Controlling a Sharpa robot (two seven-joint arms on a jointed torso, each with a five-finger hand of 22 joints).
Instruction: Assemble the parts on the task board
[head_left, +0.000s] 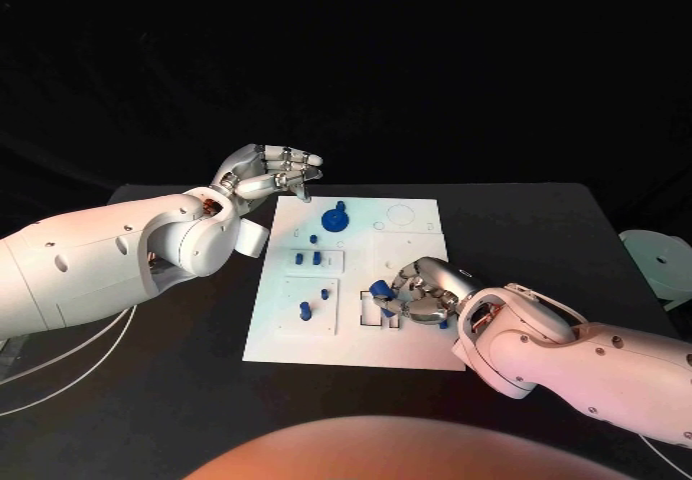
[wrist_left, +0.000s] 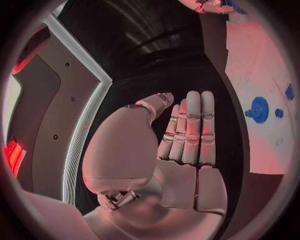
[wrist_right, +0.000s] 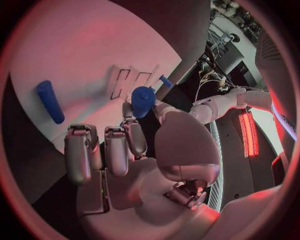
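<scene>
Your right hand (head_left: 418, 292) sits low over the near right part of the white board (head_left: 418, 225), pinching a short blue peg (head_left: 381, 290) between thumb and a fingertip. In the right wrist view the peg (wrist_right: 142, 101) is a stubby cylinder with a flat round end; its long axis runs out from the fingertips toward the board, but you cannot tell whether its tip touches the surface. The other fingers (wrist_right: 81, 152) are curled side by side next to the pinch.

Your left hand (head_left: 274, 175) hangs just off the far left corner of the board, holding nothing. In the left wrist view its fingers (wrist_left: 190, 127) lie straight and pressed together, with the thumb (wrist_left: 156, 102) bent in beside them.

The board is a flat, matte white rectangle whose long axis runs near to far. It has shallow rectangular recesses (head_left: 378, 310) on its near half. A round blue gear-like piece (head_left: 336, 217) with a small knob sits near the far left. Two short blue pegs (head_left: 307, 258) stand side by side at mid left. A longer blue rod (head_left: 304, 308) stands upright at the near left.

The metal hands look smooth and silvery, and the table (head_left: 173, 380) is dull black.
</scene>
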